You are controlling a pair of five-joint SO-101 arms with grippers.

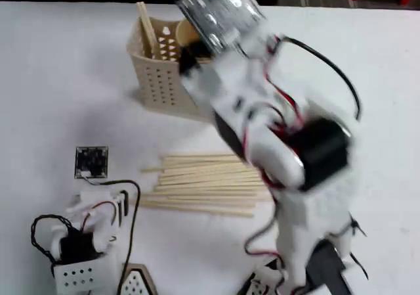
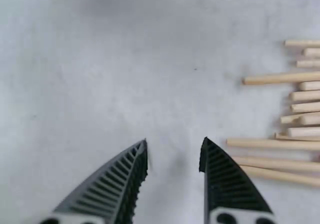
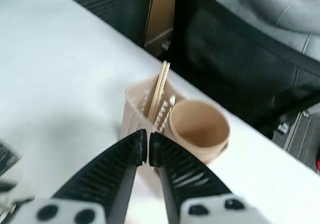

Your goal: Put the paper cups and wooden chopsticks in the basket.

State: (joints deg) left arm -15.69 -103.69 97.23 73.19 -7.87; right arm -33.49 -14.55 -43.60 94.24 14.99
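Wooden chopsticks (image 1: 203, 183) are lying in a loose flat pile on the white table (image 1: 52, 78). Their right ends are disappearing under the right arm (image 1: 282, 137), which is looming across the middle of the high view and covering one corner of the perforated basket (image 1: 157, 78). The arm's outline is hard to make out, and it is also hiding most of the paper cup (image 3: 199, 126). In the right wrist view that cup is sitting upright inside the basket, mouth up, beside two standing sticks (image 3: 159, 89) leaning against the wall. The right gripper (image 3: 149, 144) is hanging in front of the basket with its fingers pressed almost together and nothing between them, blocking the lower wall. The left gripper (image 2: 172, 156) is resting spread apart and empty over bare table, with the pile's cut-off ends just beside one finger. A small black square board (image 1: 91, 161) is lying near the left arm (image 1: 85, 236), and a black chair (image 3: 240, 49) is standing beyond the far edge.
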